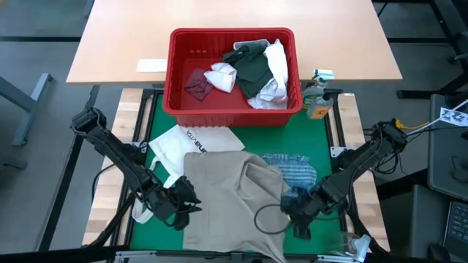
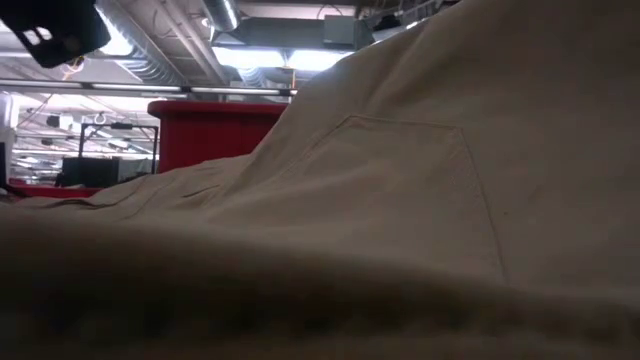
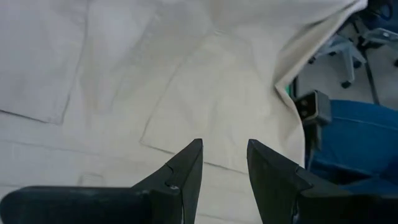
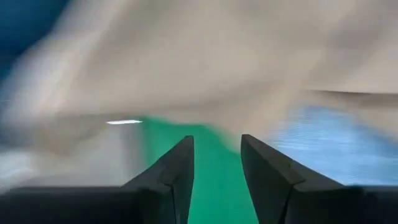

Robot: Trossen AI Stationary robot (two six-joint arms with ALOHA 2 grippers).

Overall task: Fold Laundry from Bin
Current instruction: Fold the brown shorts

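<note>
From above we see the red bin point(image 1: 232, 73), a rectangular plastic basket with small slots under its rim, holding a dark green-grey top point(image 1: 254, 67), crumpled white pieces point(image 1: 221, 76) and a small maroon piece point(image 1: 197, 82). On the green mat point(image 1: 322, 150) just in front of the bin lies the tan shirt point(image 1: 227, 201), a soft, matte spread with a chest pocket; a blue-striped cloth point(image 1: 296, 174) peeks from under its edge on one side, a white tote bag point(image 1: 179, 142) with black lettering from the other. The left gripper point(image 1: 191, 202) sits at the shirt's edge on the tote side, the right gripper point(image 1: 292, 212) at the opposite edge beside the striped cloth. From table height, the tan shirt point(image 2: 420, 210) fills nearly everything, its stitched pocket outline plain, with the bin point(image 2: 215, 130) a red block behind it. In the left wrist view, the left gripper point(image 3: 224, 158) has its dark wedge fingers parted over the shirt point(image 3: 205, 93), holding nothing. In the right wrist view, the right gripper point(image 4: 216, 155) likewise stands spread and empty above green mat point(image 4: 208, 162), the shirt point(image 4: 205, 62) and striped cloth point(image 4: 336, 146) just ahead.
</note>
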